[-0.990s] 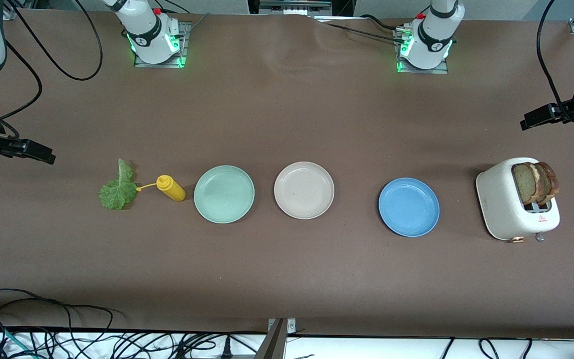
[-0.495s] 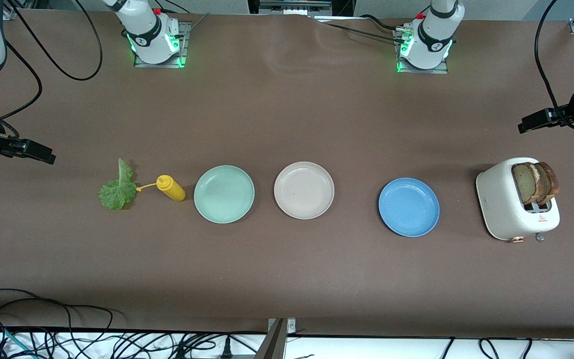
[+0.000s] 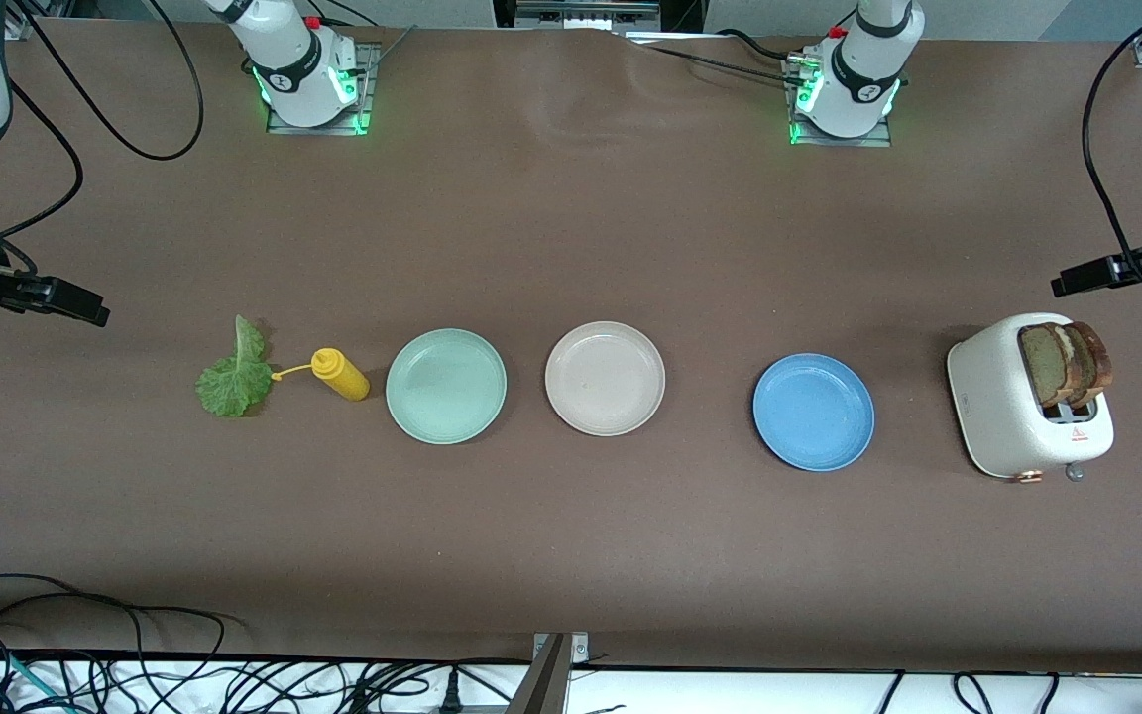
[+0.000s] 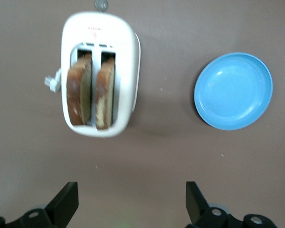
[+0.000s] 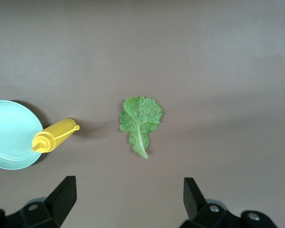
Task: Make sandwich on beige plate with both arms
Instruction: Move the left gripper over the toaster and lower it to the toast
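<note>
Legible markings: few. Toaster (image 3: 1030, 409) carries a small red warning triangle with a line of red print under it on its top face, at 6 o'clock from the bread slots; the print cannot be read. Left wrist view shows the same red marks on the toaster top (image 4: 96, 31), also unreadable. A small dark mark sits on the toaster's side wall, unreadable. Each arm base shows a small round dark emblem, characters not readable. No other text seen.

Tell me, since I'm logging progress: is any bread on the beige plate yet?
No, the beige plate is bare, and both bread slices stand in the toaster.
</note>
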Motion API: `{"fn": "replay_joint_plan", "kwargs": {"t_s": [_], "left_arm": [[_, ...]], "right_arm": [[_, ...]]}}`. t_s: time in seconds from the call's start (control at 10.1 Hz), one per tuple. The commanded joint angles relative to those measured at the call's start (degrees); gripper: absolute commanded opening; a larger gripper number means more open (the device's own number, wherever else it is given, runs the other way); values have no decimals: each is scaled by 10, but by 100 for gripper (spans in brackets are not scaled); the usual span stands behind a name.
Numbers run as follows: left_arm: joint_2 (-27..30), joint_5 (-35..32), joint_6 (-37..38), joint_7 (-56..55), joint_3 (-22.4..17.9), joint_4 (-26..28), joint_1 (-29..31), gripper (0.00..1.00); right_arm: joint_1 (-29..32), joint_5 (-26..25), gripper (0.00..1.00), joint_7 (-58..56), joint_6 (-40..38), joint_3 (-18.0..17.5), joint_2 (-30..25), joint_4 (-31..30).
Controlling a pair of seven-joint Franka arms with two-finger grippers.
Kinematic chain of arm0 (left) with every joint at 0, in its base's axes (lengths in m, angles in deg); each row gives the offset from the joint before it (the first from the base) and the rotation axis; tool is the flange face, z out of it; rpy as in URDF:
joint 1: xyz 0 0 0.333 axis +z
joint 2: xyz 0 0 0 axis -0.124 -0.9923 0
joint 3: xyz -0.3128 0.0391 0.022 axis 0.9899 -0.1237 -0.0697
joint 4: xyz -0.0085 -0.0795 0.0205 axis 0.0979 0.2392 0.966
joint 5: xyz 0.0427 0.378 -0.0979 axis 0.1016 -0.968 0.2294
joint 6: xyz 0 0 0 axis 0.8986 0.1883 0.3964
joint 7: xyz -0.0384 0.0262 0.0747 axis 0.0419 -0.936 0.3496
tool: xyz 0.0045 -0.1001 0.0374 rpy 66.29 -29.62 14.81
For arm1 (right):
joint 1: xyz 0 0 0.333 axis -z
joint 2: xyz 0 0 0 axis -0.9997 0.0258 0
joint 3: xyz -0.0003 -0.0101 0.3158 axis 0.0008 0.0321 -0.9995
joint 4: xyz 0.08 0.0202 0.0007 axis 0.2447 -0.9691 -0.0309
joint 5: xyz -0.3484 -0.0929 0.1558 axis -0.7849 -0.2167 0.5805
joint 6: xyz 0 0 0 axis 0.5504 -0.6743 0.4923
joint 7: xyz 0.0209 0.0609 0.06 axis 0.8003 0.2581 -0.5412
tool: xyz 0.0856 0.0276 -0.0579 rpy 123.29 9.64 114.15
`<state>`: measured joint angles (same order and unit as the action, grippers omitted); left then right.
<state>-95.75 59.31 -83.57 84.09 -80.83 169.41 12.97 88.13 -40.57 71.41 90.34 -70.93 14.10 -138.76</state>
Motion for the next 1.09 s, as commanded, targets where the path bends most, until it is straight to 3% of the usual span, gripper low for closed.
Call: {"fn": "replay_joint_plan", "kwargs": {"t_s": [0.0, 0.69, 0.99], "left_arm": [[10, 2, -90, 42, 1, 67, 8, 100], [6, 2, -285, 47, 0, 215, 28, 100], [2, 3, -309, 47, 0, 231, 30, 99]], "right_arm": [[1, 9, 100, -8, -1, 3, -8, -8], [2, 9, 100, -8, -1, 3, -8, -7], [2, 10, 100, -6, -1, 3, -8, -7]]}}
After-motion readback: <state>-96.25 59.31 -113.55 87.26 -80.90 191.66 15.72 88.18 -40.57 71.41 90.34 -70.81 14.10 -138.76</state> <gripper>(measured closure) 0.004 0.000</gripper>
